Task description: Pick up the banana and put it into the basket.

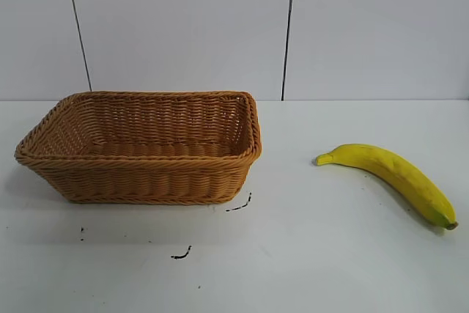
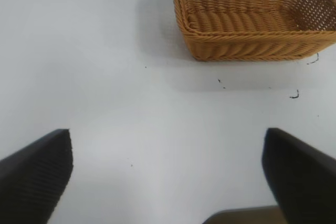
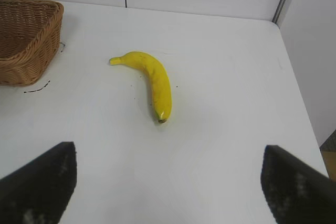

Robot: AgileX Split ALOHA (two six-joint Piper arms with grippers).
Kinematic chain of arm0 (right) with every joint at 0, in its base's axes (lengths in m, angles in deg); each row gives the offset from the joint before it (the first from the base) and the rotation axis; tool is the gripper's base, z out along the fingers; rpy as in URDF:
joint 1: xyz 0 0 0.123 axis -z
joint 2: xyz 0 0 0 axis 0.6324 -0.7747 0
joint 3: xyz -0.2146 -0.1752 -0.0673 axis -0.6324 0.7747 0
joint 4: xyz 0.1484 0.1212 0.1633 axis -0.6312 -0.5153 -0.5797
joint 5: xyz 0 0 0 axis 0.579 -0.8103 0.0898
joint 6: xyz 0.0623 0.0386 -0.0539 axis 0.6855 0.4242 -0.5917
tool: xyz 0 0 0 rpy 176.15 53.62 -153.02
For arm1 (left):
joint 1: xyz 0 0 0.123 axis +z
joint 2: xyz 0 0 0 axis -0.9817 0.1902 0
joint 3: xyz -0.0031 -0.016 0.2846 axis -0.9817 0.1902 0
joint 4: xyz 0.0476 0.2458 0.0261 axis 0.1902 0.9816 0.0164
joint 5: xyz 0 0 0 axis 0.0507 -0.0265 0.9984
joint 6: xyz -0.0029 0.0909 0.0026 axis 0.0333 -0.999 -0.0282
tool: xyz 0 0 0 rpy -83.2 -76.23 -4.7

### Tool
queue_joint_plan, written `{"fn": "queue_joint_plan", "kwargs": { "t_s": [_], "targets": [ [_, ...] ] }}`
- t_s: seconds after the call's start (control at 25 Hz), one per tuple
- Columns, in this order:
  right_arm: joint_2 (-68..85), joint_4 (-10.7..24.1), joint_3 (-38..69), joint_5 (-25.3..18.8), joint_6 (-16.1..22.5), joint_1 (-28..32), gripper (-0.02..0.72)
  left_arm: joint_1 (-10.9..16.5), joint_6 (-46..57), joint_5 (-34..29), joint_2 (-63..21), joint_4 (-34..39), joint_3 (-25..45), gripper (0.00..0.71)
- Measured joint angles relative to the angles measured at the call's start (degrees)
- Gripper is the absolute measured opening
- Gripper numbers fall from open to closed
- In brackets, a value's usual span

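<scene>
The yellow banana (image 1: pixel 392 176) lies flat on the white table at the right, stem toward the basket, dark end toward the front right. It also shows in the right wrist view (image 3: pixel 152 81). The tan wicker basket (image 1: pixel 139 177) stands empty at the left and also shows in the left wrist view (image 2: pixel 252 51). Neither arm shows in the exterior view. My right gripper (image 3: pixel 168 182) is open and empty, some way back from the banana's dark end. My left gripper (image 2: pixel 167 174) is open and empty over bare table, away from the basket.
Small black marks (image 1: pixel 238 206) lie on the table (image 1: pixel 293 254) in front of the basket. The table's far edge meets a white panelled wall. In the right wrist view the table's side edge (image 3: pixel 302 93) runs well to the right of the banana.
</scene>
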Motion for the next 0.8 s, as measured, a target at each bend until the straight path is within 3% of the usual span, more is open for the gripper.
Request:
{"fn": "queue_joint_plan", "kwargs": {
  "t_s": [0.56, 0.8],
  "targets": [
    [-0.28, 0.10, 0.00, 0.00, 0.00, 0.00, 0.677, 0.00, 0.00, 0.00, 0.00, 0.00, 0.00, 0.695],
    [-11.91, 0.10, -4.57, -0.05, 0.23, 0.00, 0.677, 0.00, 0.00, 0.00, 0.00, 0.00, 0.00, 0.695]
  ]
}}
